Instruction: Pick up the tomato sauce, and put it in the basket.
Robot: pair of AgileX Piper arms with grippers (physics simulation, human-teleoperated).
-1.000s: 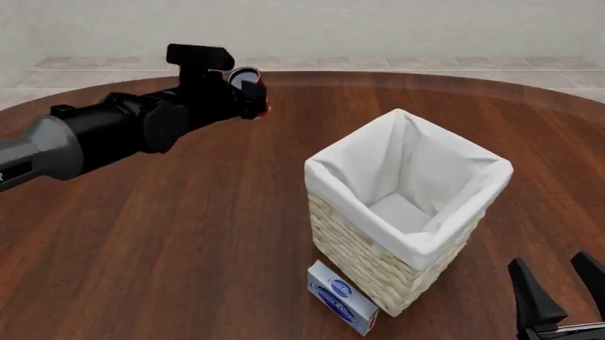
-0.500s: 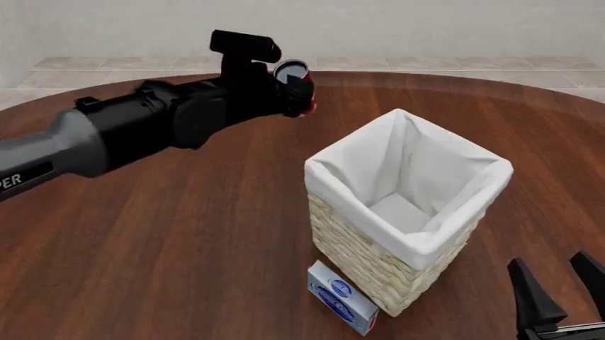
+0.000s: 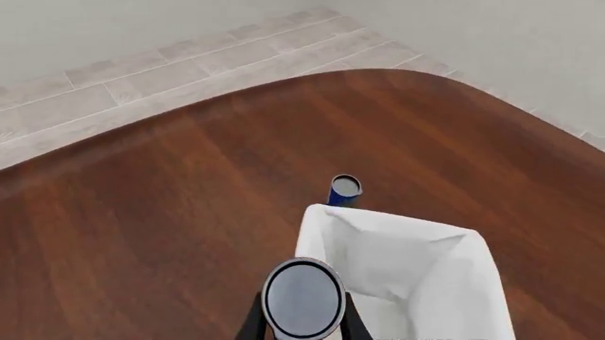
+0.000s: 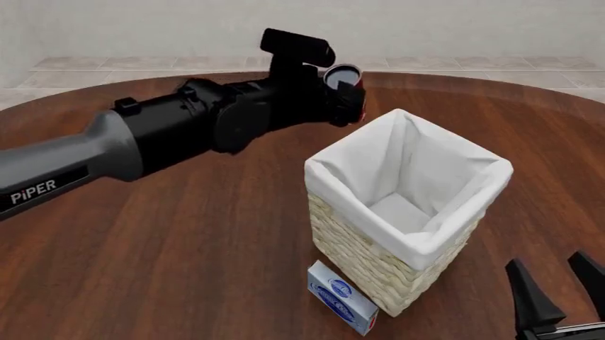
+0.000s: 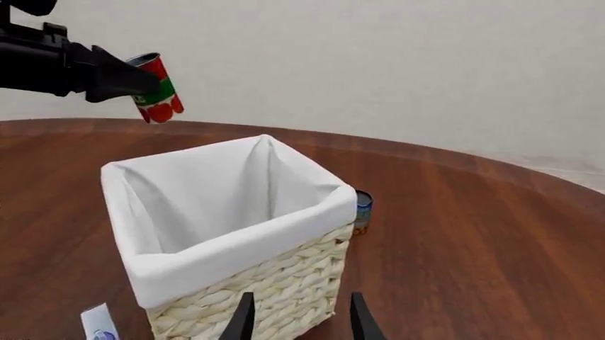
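The tomato sauce [image 4: 346, 76] is a small red can with a green and white band and a silvery top. My left gripper [image 4: 348, 99] is shut on it and holds it in the air just beyond the far left rim of the basket [image 4: 406, 212]. The right wrist view shows the can [image 5: 155, 88] tilted, above and behind the basket's far corner [image 5: 227, 205]. In the left wrist view the can's silvery top [image 3: 302, 297] sits between the fingers, with the white liner [image 3: 416, 283] below. My right gripper [image 4: 557, 290] is open and empty at the near right.
A flat blue-and-white box [image 4: 341, 297] lies against the basket's near side. A small blue can [image 5: 362, 211] stands on the table behind the basket and also shows in the left wrist view [image 3: 344, 190]. The round wooden table's edge [image 4: 454, 76] curves behind.
My left arm has carried the tomato sauce to the right, from the far left of the table to just beside the basket's far rim. The right gripper has stayed in place.
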